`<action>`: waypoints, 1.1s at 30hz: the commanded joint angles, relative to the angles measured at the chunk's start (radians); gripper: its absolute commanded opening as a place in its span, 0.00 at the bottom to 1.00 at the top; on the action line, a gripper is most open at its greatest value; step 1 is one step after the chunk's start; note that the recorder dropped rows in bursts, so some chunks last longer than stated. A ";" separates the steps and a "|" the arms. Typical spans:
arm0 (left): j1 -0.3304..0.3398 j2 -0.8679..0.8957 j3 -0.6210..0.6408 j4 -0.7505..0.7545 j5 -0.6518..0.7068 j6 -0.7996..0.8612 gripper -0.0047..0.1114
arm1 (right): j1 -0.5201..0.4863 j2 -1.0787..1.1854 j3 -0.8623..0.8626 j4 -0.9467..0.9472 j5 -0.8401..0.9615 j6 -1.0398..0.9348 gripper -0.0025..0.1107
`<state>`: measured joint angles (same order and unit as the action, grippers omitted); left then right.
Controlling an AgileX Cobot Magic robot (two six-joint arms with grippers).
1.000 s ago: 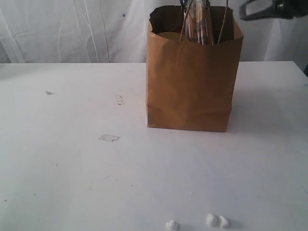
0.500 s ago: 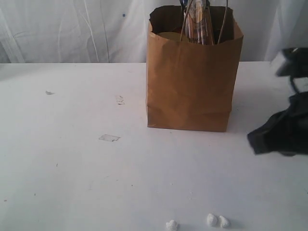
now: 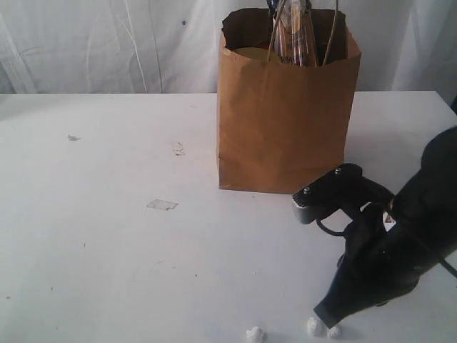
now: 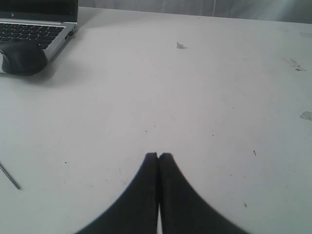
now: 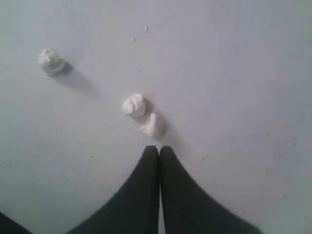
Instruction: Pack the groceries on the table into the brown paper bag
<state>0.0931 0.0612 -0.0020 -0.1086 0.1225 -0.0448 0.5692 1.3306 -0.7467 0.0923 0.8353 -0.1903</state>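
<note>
The brown paper bag (image 3: 282,121) stands upright at the back middle of the table (image 3: 107,271). Groceries show only at its open top: a clear long packet (image 3: 293,36) pokes up between the cord handles, and a yellow edge (image 3: 246,51) lies just inside the rim. My right gripper (image 5: 159,148) is shut with nothing in it. It points down at the tabletop in front of the bag, to its right (image 3: 323,314), its tips just short of two white lumps. My left gripper (image 4: 159,156) is shut and empty over bare table, outside the exterior view.
Three white foam-like lumps (image 5: 134,105) (image 5: 152,125) (image 5: 51,61) lie by the table's front edge. A flat paper scrap (image 3: 162,204) lies left of the bag. The left wrist view shows a laptop (image 4: 34,29) and a dark mouse (image 4: 22,57) at one table corner.
The right arm has swung down from above the bag's right side to the table's front right, ending over the white lumps. The bag and the left gripper have not moved.
</note>
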 commanded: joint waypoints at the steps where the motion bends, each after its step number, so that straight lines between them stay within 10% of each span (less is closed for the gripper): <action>1: -0.005 -0.003 0.002 -0.006 0.004 -0.001 0.04 | 0.006 0.065 0.005 -0.018 -0.042 -0.038 0.04; 7: -0.005 -0.003 0.002 -0.006 0.004 -0.001 0.04 | 0.006 0.236 0.003 0.021 -0.041 -0.039 0.29; 33: -0.005 -0.003 0.002 -0.006 0.004 -0.001 0.04 | 0.006 0.312 0.001 0.073 -0.094 -0.037 0.26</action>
<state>0.0931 0.0612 -0.0020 -0.1086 0.1225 -0.0448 0.5703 1.6292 -0.7467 0.1699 0.7227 -0.2207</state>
